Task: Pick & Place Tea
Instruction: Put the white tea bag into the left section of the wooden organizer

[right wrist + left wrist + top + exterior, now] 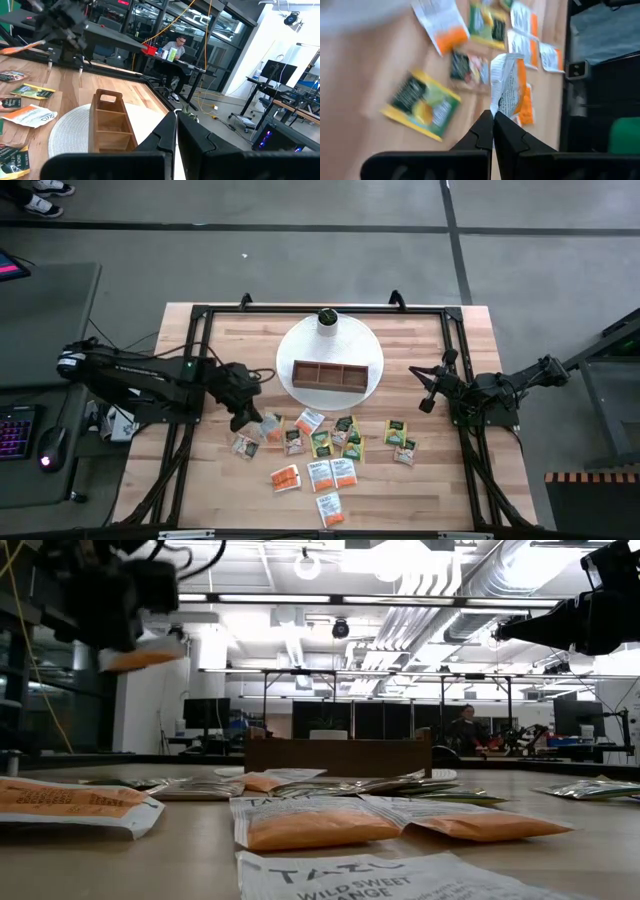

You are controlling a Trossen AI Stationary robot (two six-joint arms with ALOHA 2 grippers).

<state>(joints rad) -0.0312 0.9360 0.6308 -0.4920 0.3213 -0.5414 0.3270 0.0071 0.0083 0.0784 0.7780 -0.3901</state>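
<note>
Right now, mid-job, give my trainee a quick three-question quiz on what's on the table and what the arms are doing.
1. True or false: the left gripper holds an orange-and-white tea sachet lifted off the table.
2. Multiple choice: the wooden tray sits on A) bare table, B) a round white mat, C) a stack of sachets.
3. Fill in: the right gripper is shut and holds ____.

Key: 1 true. 2 B. 3 nothing; it waits near the mat's right side.
</note>
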